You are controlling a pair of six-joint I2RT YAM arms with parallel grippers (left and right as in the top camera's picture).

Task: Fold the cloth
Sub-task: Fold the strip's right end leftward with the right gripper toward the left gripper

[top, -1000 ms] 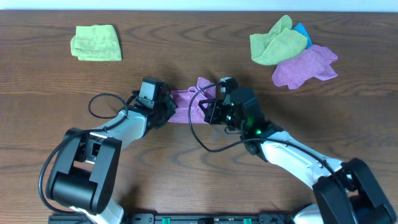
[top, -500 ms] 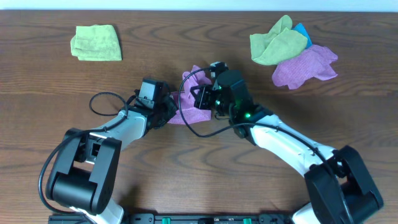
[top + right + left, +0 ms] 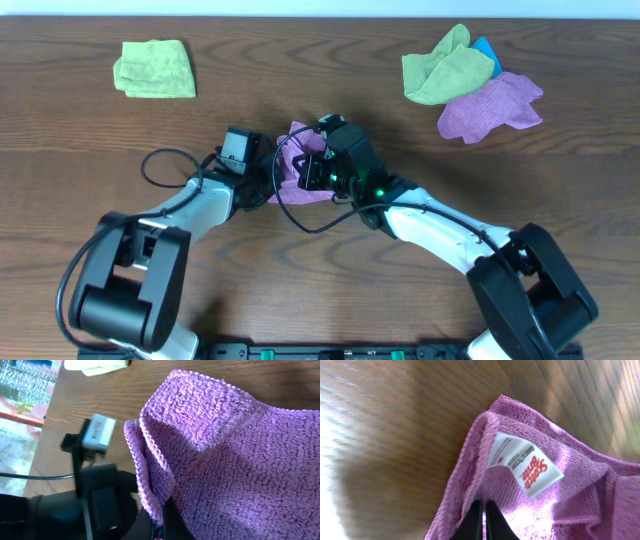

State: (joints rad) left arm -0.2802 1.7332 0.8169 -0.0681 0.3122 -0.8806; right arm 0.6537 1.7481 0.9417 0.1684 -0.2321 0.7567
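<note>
Two robot arms of matching build. The left arm (image 3: 190, 208) has a smooth white plastic shell between bulky matte black joint housings, the largest a rounded black drum (image 3: 125, 288). A square black camera module (image 3: 240, 150) sits on its wrist, and a thin black cable (image 3: 145, 171) loops out beside it. The right arm (image 3: 445, 232) has the same white shell and black housings, with a small green light (image 3: 381, 192) glowing on its wrist and its own thin black cable loop (image 3: 290, 218). The left gripper (image 3: 481, 520) and right gripper (image 3: 159, 524) each end in two slim black fingers. A silver-grey rectangular block (image 3: 98, 431) tops the left wrist's black bracket
</note>
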